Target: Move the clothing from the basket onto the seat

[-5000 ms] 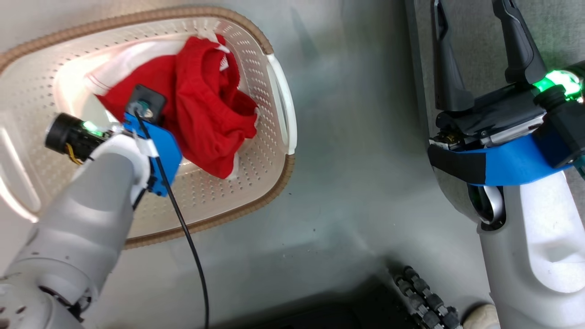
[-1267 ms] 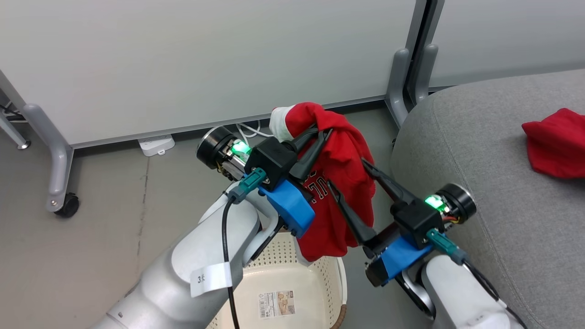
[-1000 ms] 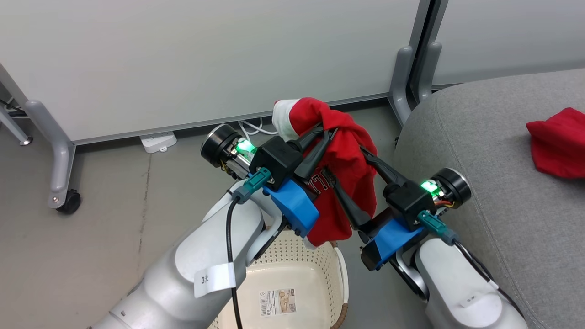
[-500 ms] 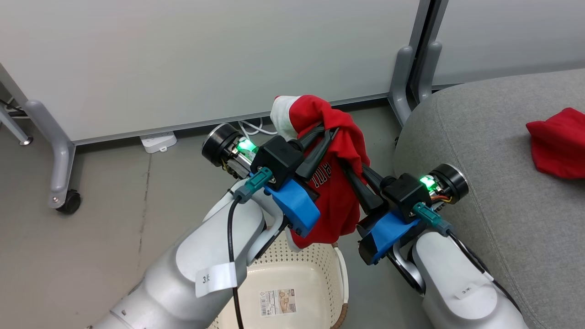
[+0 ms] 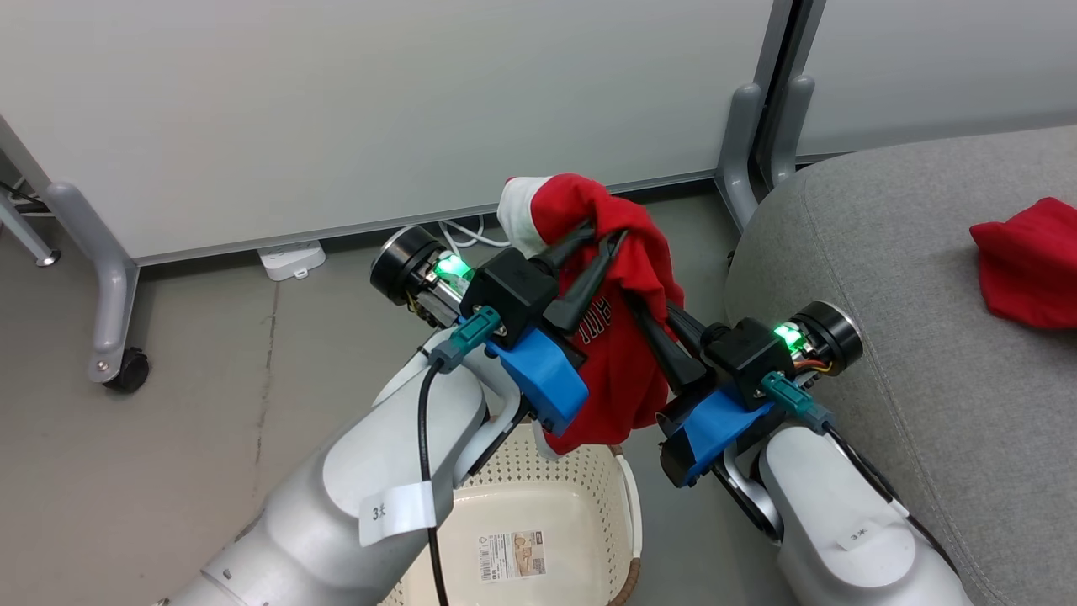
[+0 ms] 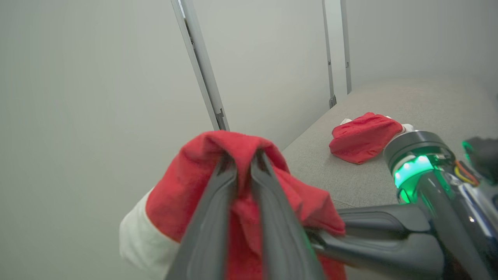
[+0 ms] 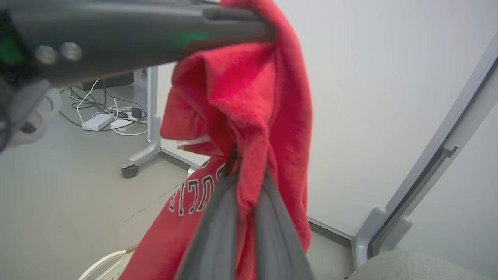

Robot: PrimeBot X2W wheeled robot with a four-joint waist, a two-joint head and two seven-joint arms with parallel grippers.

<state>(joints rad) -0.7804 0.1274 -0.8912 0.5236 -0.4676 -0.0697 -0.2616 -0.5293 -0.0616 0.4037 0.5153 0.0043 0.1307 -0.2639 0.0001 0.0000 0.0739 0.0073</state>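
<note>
Your left claw (image 5: 607,234) and right claw (image 5: 639,305) each pinch a fold of the lettered red garment (image 5: 618,370), which hangs over the basket (image 5: 629,513), beside the seat (image 5: 892,252). The plain red garment (image 5: 1026,263) lies on the seat.

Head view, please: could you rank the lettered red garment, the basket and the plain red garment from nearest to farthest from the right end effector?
1. The lettered red garment, clamped in the right end effector, at centre.
2. The basket, on the floor just below.
3. The plain red garment, far right on the seat.
</note>
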